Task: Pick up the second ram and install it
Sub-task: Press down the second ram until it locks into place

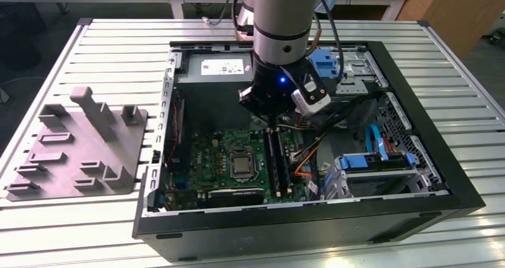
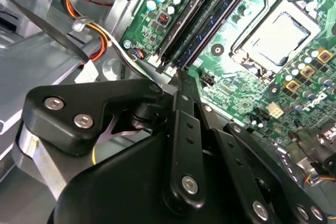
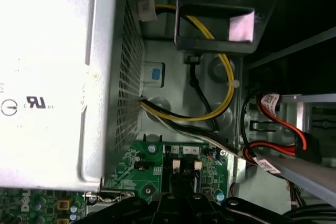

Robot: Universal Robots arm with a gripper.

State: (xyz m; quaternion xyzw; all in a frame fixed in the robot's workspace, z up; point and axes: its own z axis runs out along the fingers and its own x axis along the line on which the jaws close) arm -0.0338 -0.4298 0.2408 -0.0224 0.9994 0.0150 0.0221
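Note:
My gripper [image 1: 271, 125] hangs inside the open computer case [image 1: 442, 179], at the far end of the motherboard's black memory slots [image 1: 276, 161]. In the second wrist view its fingers are shut together, and the gripper [image 2: 180, 77] tips rest at the end of a long dark stick, the second ram [image 2: 210, 22]. The ram lies along the slots on the green motherboard [image 2: 247, 82]. I cannot tell if it is pressed fully home. The first wrist view shows the gripper [image 3: 181, 195] just over the slot ends [image 3: 181, 169].
A grey plastic fixture [image 1: 79, 144] with upright posts stands on the slatted table at the exterior view's left. A silver power supply [image 3: 52, 77], yellow and black cables [image 3: 210, 108], red cables [image 3: 283, 129] and blue drive bays [image 1: 379, 161] crowd the case around the gripper.

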